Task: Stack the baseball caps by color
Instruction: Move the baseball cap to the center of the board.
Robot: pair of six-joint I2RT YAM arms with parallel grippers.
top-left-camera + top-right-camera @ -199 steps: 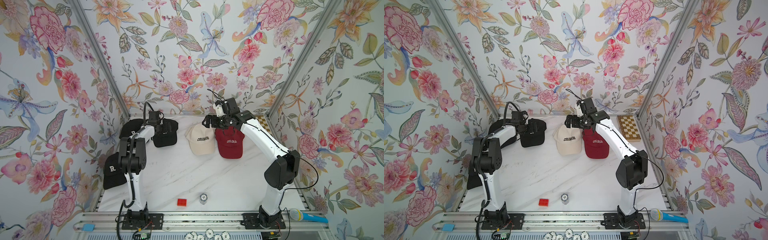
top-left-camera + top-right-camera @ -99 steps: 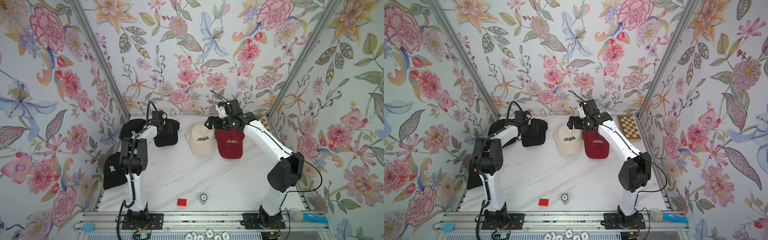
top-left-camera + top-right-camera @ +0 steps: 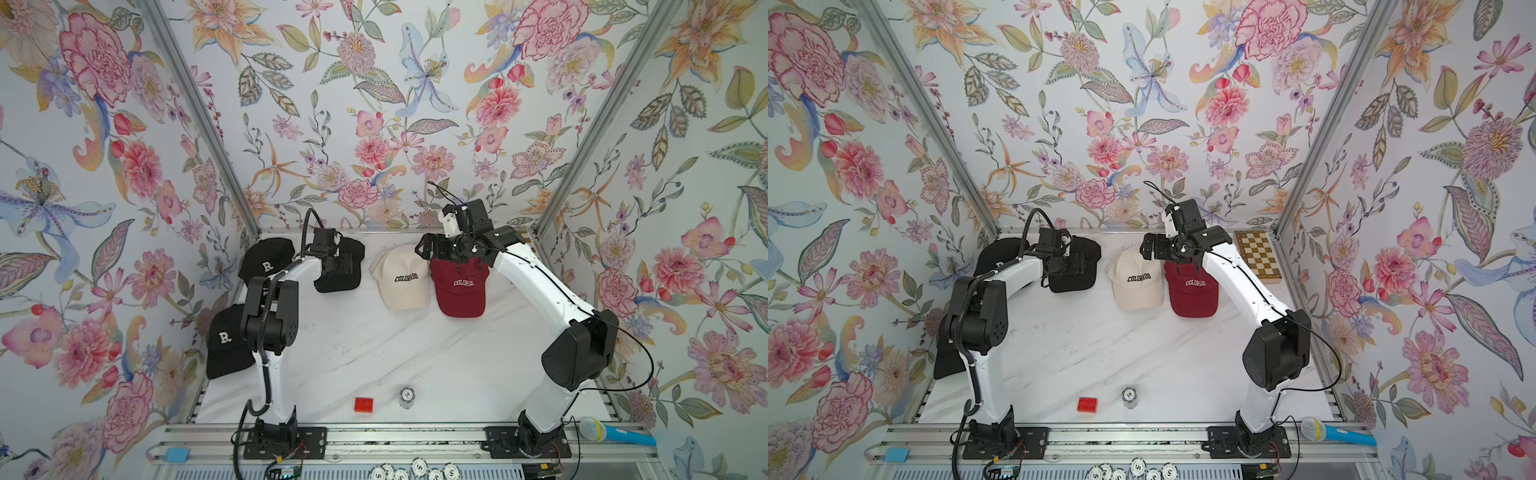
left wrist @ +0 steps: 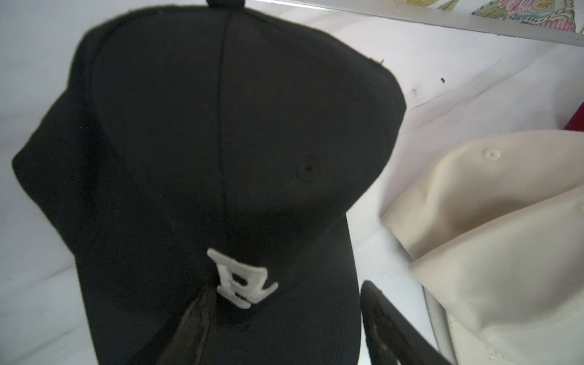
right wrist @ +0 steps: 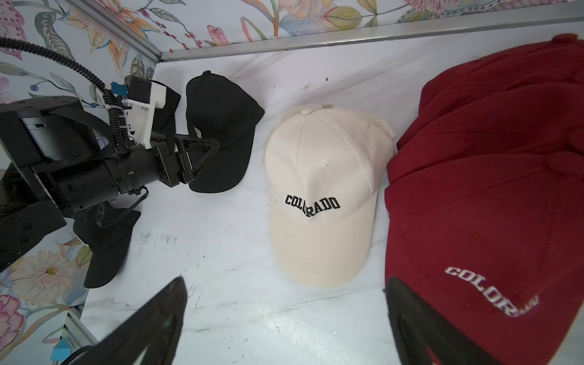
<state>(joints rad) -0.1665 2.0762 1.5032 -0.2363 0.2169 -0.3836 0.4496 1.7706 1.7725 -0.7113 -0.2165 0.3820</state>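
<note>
Cap [image 4: 221,142], black, sits between half-parted jaws of your left hand [image 4: 286,294]; right hand [image 5: 286,284] gapes wide beside red caps [image 5: 489,196].

The bench [image 3: 374,345] centre is open. Black cap [image 3: 352,266], cream cap [image 3: 405,286] and dark red caps [image 3: 459,297] line the far side; red brick [image 3: 364,404] and chip stack [image 3: 407,397] obstruct the front.

A black cap [image 4: 221,142] with a white "R" lay crown-up directly under the left gripper [image 4: 284,325], brim toward its fingers. A second black cap [image 3: 266,259] sat just left of it, and a third black cap [image 3: 226,340] lay nearer the front. Ahead of the right gripper [image 5: 284,331] lay the cream "COLORADO" stack [image 5: 319,177]. The dark red "COLORADO" stack [image 5: 489,189] lay beneath one finger.
</note>
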